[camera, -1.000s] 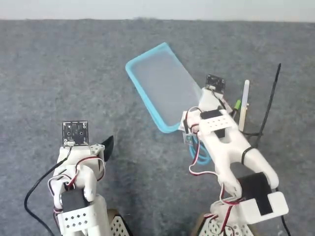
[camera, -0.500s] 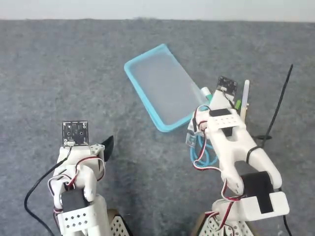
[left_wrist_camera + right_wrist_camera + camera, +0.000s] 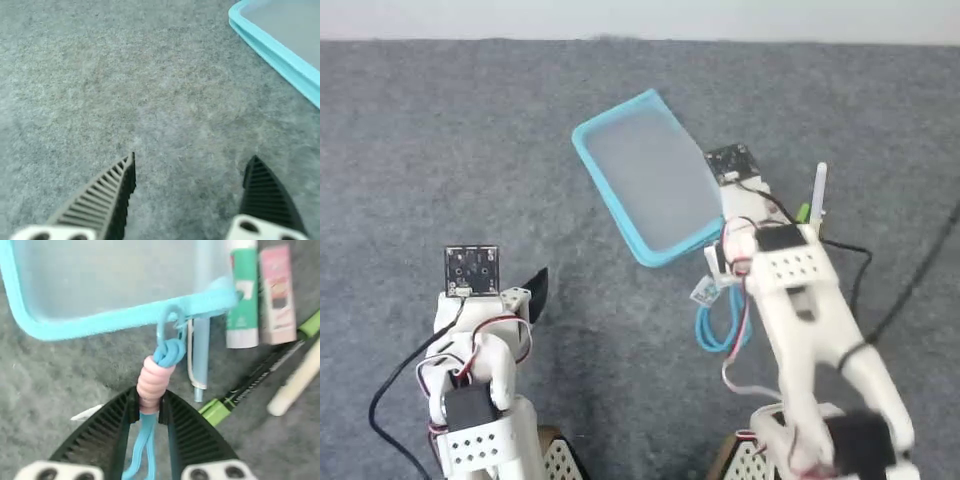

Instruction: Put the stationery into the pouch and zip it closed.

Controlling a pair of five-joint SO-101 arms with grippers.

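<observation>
Swung back toward the pouch, my right gripper pinches its pink zip pull tight; the stationery lies outside, so I judge dragging the zip open comes next.

Print on the green tube and pink packet seems unreadable.

Fuzzy cloth, frosted plastic, ribbed black grips

Grey, matt, rough felt-like table cover; smooth, frosted, translucent plastic pouch with turquoise cloth-like trim; ringed pink toggle, faintly glossy, on a smooth blue cord; black, ribbed, matt plastic fingers of the right gripper; white matt plastic arm shell.
</observation>
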